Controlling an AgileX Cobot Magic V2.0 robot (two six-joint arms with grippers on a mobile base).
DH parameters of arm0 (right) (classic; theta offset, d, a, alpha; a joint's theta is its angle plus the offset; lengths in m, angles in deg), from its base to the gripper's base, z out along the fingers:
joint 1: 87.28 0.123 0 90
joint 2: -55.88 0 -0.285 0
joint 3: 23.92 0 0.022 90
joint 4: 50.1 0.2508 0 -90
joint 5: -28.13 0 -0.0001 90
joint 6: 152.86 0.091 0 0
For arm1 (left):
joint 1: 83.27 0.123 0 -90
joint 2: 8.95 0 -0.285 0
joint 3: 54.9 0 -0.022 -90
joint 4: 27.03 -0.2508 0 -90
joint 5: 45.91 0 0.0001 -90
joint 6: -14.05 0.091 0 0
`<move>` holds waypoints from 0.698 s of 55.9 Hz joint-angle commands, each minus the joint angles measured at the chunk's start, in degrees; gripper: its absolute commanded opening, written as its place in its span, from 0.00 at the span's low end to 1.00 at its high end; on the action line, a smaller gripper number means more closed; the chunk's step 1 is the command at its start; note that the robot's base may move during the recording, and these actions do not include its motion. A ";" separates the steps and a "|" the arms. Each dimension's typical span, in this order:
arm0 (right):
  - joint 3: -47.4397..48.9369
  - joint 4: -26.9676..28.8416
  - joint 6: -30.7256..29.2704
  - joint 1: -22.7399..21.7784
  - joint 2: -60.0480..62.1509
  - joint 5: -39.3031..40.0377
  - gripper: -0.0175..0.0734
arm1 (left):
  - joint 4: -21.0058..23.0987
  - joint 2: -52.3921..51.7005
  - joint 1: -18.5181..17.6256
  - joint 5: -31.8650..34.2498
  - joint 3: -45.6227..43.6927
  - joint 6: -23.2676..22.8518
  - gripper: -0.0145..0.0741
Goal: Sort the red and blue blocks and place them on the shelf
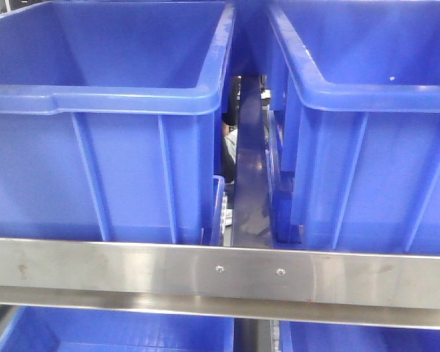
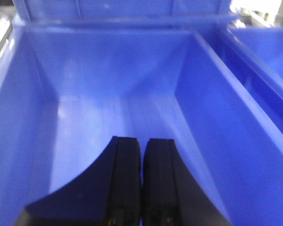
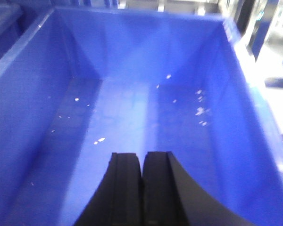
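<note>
1. Shelf front rail (image 1: 220, 275), brushed steel with two small screws, shows only in the exterior front view; it runs across below two large blue bins, the left bin (image 1: 103, 147) and the right bin (image 1: 367, 147).
2. Neither red nor blue block can be seen in any view, so their place cannot be told.
3. The front view also shows a narrow gap between the two bins, and more blue bins below the rail; no arm or gripper appears in this view.
4. The left wrist view shows the left gripper (image 2: 142, 155) with its black fingers pressed together, only a thin seam between them, nothing held.
5. Ahead of and below the left gripper lies the blue bin interior (image 2: 108, 108): smooth floor, sloped walls, nothing in it. A second bin's rim (image 2: 259, 61) sits to the gripper's right.
6. The right wrist view shows the right gripper (image 3: 141, 169), fingers likewise closed against each other, holding nothing.
7. Ahead of the right gripper is another blue bin interior (image 3: 132, 103); its floor carries only small pale specks (image 3: 198, 110), mostly ahead and to the right of the fingertips.
</note>
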 commanded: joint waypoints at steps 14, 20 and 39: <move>-8.17 -1.87 0.02 0.02 13.56 4.13 0.26 | 0.27 -14.04 7.21 -3.33 5.63 -0.23 0.26; -9.79 -1.87 0.02 0.02 17.77 3.69 0.26 | 0.27 -19.46 9.92 -9.90 6.02 -0.23 0.26; -10.02 0.90 0.02 0.02 26.59 -12.07 0.26 | -0.35 -35.78 11.34 -15.50 11.20 -0.23 0.26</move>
